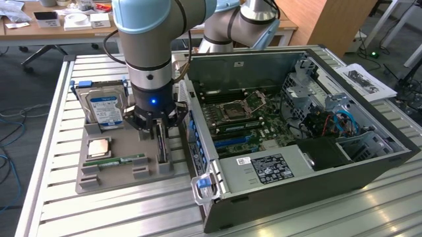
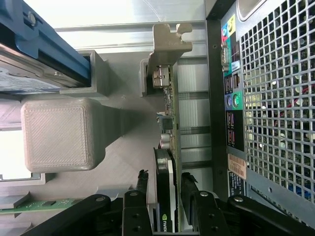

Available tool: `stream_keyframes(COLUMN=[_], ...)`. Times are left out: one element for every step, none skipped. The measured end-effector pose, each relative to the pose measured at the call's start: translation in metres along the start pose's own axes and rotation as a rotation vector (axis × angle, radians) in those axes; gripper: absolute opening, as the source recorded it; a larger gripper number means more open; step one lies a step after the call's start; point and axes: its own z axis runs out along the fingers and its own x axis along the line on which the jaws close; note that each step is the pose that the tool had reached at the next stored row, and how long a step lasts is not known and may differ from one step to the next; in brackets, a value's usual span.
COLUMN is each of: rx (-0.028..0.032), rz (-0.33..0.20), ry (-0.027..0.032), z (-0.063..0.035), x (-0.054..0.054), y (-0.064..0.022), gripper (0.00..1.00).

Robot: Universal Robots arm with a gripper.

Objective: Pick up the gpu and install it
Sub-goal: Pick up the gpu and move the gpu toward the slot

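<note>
Gpu (image 2: 168,128) stands on edge in a slot of the grey tray (image 1: 122,174), along the tray's side nearest the computer case (image 1: 343,173). The gripper (image 2: 165,191) straddles its cooler end, fingers spread, 1 beside each face, not pinching. A hard drive (image 1: 105,108) stands at the tray's opposite side.

The scene is evenly lit from above; soft shadows are cast inside the computer case (image 1: 316,173). In the wrist view, the aluminium table (image 2: 118,14) is washed out by glare.
</note>
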Motion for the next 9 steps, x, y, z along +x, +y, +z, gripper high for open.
stream_keyframes(rx=[-0.0001,-0.0001,0.0000,0.0000,-0.0001,-0.0001,-0.0001,0.0000,0.0000], rz=[0.000,0.000,0.000,0.000,0.000,0.000,0.000,0.000,0.000], ry=[0.0000,0.0000,0.0001,0.0000,0.0000,0.0000,0.0000,0.0000,0.0000], z=[0.0000,0.0000,0.0000,0.0000,0.0001,0.0001,0.0001,0.0001,0.0000], x=[0.0000,0.0000,0.0000,-0.0001,-0.0006,-0.0010,-0.0011,-0.0011,-0.0011], y=[0.0000,0.0000,0.0000,0.0000,0.0000,0.0001,0.0000,0.0000,0.0000], gripper=[0.40,0.40,0.40,0.40,0.40,0.40,0.40,0.40,0.40])
